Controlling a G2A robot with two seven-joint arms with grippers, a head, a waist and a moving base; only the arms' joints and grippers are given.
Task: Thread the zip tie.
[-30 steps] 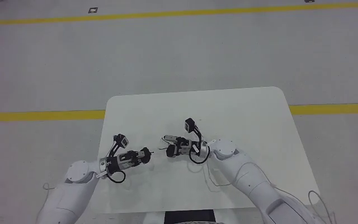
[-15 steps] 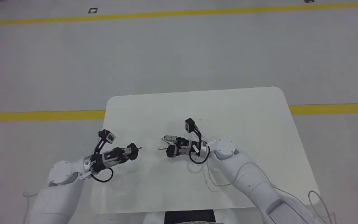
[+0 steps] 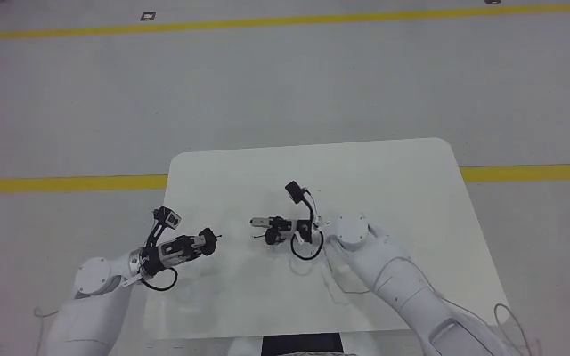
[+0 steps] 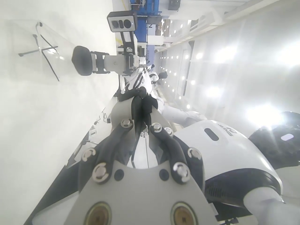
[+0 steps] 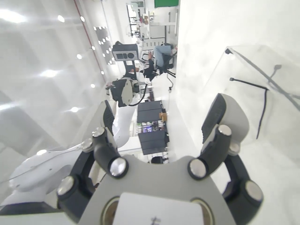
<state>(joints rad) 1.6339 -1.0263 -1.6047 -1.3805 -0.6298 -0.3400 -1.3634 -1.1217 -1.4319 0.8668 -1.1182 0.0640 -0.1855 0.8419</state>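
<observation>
Black and thin, the zip tie [image 4: 134,152] you want is in the left gripper [image 4: 141,101]. Its fingers are pressed together on the strip, and the free length curves back between the finger links toward the wrist. You cannot tell whether the head or the tail end sits in the pinch, because the dark pads hide it.

From above, you find that gripper low over the near left part of the white table [image 3: 392,178], pointing to the right. Facing it from the right is the right gripper [image 5: 164,108] — its fingers are spread wide, with nothing between the pads. The two grippers point at each other but are apart, and a short stretch of bare tabletop lies between their tips. Both hang above the table rather than resting on it.

In the right wrist view you will see several loose zip ties [image 5: 248,83] lying flat on the table near the right gripper. They cross one another, and one of them bends sharply partway along its length. None of them touches either gripper. One long tie lies well in from the table's edge — its small head lies well clear of the rim.
</observation>
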